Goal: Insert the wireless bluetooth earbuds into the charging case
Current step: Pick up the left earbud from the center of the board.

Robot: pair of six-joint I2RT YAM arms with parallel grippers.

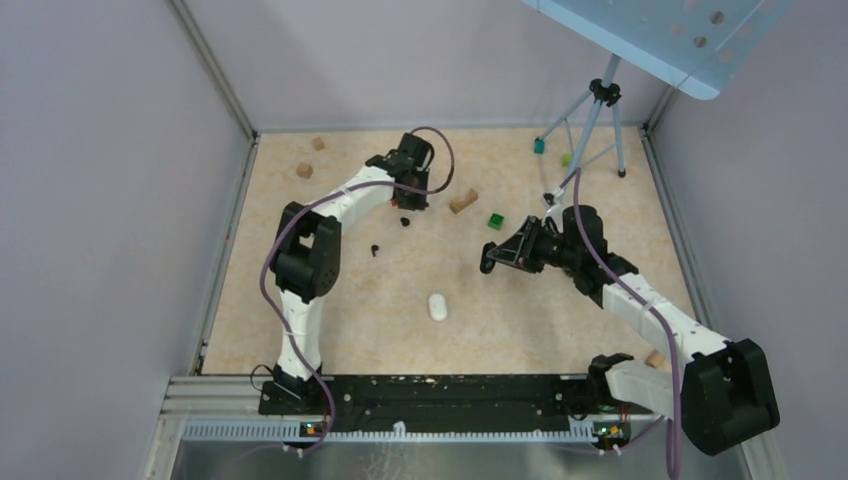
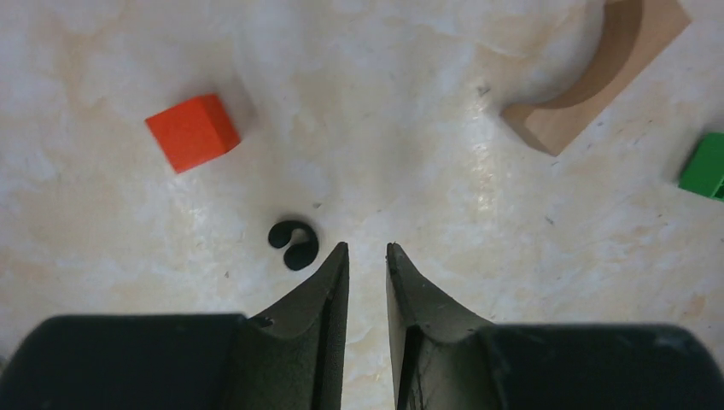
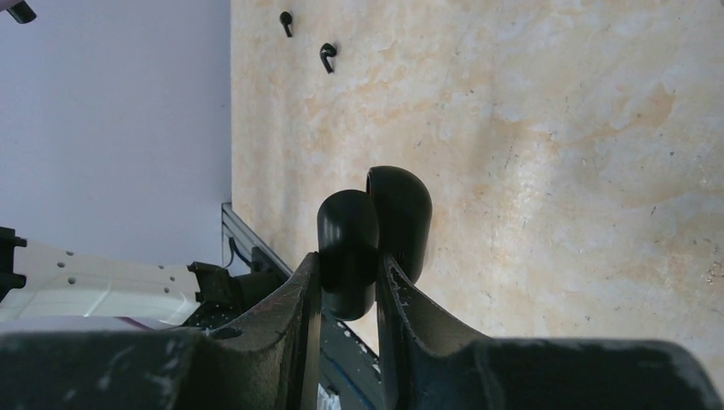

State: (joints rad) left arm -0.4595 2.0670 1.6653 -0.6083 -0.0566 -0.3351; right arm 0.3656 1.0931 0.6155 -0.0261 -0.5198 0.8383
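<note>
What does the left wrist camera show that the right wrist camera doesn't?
Only the left wrist: an orange cube, a wooden arch, a green block, and the left gripper, narrowly open and empty, with an earbud just outside one finger.
Only the right wrist: the right gripper shut on the case, two earbuds far off, and the wall.
Both: the table, with at least one loose earbud on it.
</note>
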